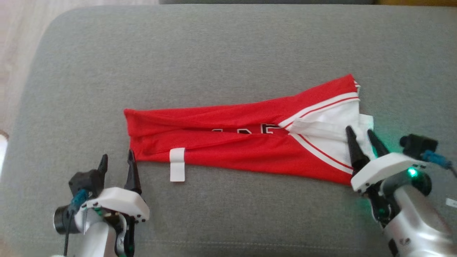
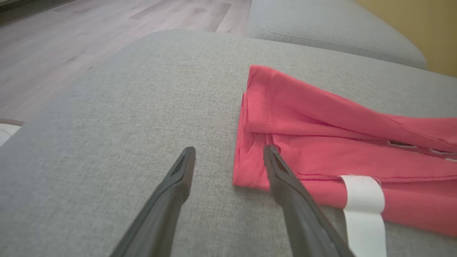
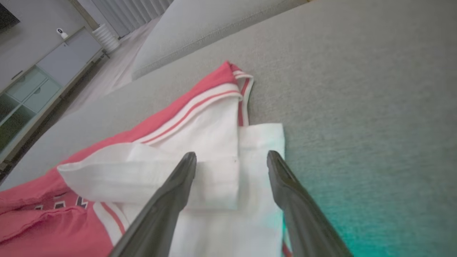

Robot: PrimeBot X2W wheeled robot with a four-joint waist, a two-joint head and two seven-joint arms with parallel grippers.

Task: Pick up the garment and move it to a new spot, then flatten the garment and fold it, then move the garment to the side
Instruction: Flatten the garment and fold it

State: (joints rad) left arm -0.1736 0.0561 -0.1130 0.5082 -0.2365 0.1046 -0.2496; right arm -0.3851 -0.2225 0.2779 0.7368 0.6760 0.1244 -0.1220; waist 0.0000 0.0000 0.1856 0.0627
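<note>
The garment (image 1: 228, 141), a red jersey with white-and-red striped trim, lies folded into a long band across the grey cushion (image 1: 228, 53). Only slivers of its black lettering (image 1: 246, 130) peek from a fold, and a white hem tag (image 1: 177, 164) hangs off its near edge. My left gripper (image 1: 117, 159) is open at the band's left end (image 2: 257, 142), nothing between its fingers. My right gripper (image 1: 360, 135) stands open over the white right end (image 3: 228, 167), holding nothing.
The cushion's rounded left edge (image 1: 32, 82) drops to a pale wooden floor (image 2: 71, 39). Another grey cushion (image 2: 332, 32) sits beyond. In the right wrist view a cabinet (image 3: 32, 96) stands far off across the room.
</note>
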